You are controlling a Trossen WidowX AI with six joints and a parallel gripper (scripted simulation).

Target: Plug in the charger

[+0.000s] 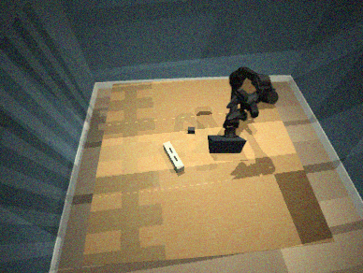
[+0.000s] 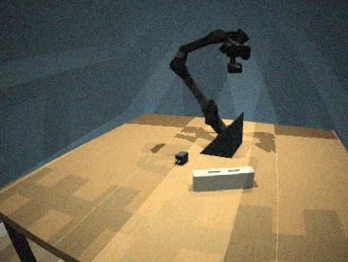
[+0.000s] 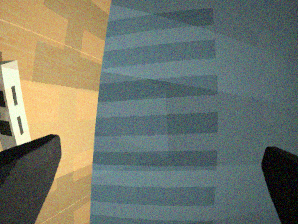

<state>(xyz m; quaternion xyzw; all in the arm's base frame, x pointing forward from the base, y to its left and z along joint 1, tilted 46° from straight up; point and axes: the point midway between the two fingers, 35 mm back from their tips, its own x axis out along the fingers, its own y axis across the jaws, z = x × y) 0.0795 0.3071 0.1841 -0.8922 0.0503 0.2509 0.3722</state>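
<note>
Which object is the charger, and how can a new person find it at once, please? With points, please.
On the wooden table [image 1: 196, 210] [image 2: 148, 215], first find the long white power strip [image 1: 174, 157] [image 2: 223, 180] [image 3: 11, 102] with two outlets on its top. The charger [image 1: 191, 130] [image 2: 181, 158] lies close to the strip, without touching it. It is a small black block with yellowish prongs, much smaller than the strip and the big dark wedge [image 1: 226, 144] [image 2: 228, 139] nearby.

In the top view, the power strip [image 1: 173, 154] [image 2: 223, 181] [image 3: 17, 110] lies on the table [image 1: 196, 215] [image 2: 157, 224] [image 3: 60, 115], its length running from 11 to 5 o'clock, with the two outlets in its upper face spaced along that line. The charger [image 1: 191, 130] [image 2: 181, 158] lies on the table near the strip, apart from it, at 1 o'clock. The wedge [image 1: 226, 145] [image 2: 229, 140] at the arm's foot is at 4 o'clock from the charger.
</note>
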